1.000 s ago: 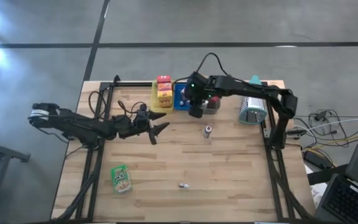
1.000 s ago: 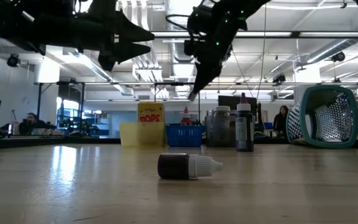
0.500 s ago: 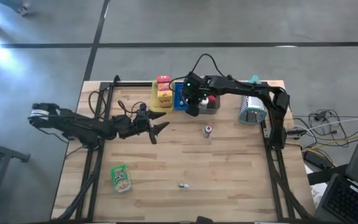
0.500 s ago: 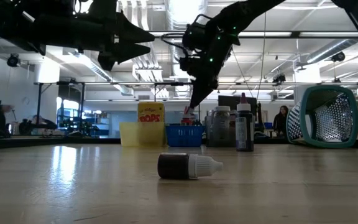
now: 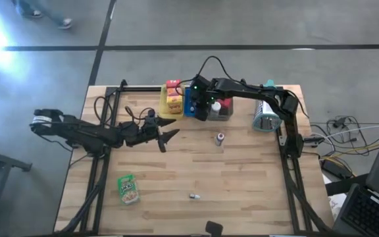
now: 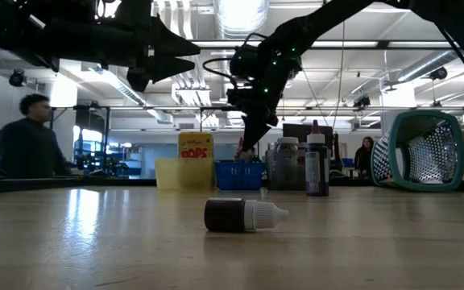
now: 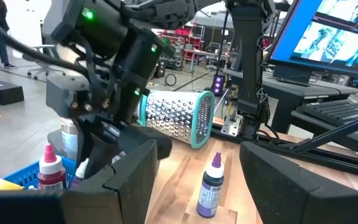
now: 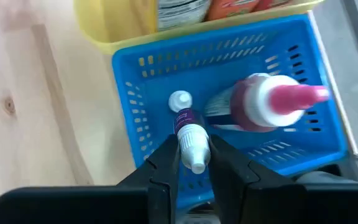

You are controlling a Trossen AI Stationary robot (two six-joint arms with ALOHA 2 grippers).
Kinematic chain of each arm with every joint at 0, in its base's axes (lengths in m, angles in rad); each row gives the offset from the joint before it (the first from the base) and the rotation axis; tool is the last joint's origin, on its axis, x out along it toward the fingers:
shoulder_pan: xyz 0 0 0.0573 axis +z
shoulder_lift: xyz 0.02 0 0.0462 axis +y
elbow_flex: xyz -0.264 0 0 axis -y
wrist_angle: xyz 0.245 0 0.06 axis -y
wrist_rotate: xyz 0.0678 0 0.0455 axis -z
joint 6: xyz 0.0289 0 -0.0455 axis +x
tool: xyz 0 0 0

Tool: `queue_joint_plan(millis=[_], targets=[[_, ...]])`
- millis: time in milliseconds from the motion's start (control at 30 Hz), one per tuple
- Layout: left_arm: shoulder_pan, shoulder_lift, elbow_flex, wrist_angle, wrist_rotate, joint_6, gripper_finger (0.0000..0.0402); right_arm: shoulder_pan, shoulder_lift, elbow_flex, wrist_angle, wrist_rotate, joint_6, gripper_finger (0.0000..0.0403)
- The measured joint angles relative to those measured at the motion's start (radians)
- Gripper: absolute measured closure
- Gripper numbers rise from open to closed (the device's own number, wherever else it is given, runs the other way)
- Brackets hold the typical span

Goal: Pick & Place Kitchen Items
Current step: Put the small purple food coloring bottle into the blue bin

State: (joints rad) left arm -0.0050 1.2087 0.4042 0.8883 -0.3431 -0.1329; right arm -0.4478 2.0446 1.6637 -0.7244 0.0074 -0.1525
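Right gripper (image 8: pixel 194 163) is clamped on a small white-capped vial (image 8: pixel 191 138), held over the blue tray (image 8: pixel 142 109). Inside that tray: a pink-capped bottle (image 8: pixel 272 102) lying down and another small vial (image 8: pixel 180 101) upright. The adjacent yellow tray (image 5: pixel 165 104) holds snack boxes; one box (image 6: pixel 196 151) reads "POPS". Left gripper (image 5: pixel 170 137) hangs mid-table, fingers apart, empty. On the tabletop: a dark bottle (image 5: pixel 220 138), a green pouch (image 5: pixel 128 188), a tiny vial (image 5: pixel 193 195).

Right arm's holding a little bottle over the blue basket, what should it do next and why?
Probably lower a touch and open its fingers: the right gripper holds the small white-capped bottle directly above the blue basket, beside the red-capped bottle standing there.
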Motion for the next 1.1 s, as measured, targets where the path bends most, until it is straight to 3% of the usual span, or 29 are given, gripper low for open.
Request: queue_joint_plan(millis=[633, 1100], targets=[[0.001, 0.000, 0.000, -0.008, 0.001, -0.006, 0.0165, -0.017, 0.113, 0.015, -0.003, -0.008, -0.004, 0.0338], [0.001, 0.000, 0.000, -0.008, 0.001, -0.006, 0.0165, -0.032, 0.117, 0.018, -0.037, -0.019, -0.005, 0.0340]])
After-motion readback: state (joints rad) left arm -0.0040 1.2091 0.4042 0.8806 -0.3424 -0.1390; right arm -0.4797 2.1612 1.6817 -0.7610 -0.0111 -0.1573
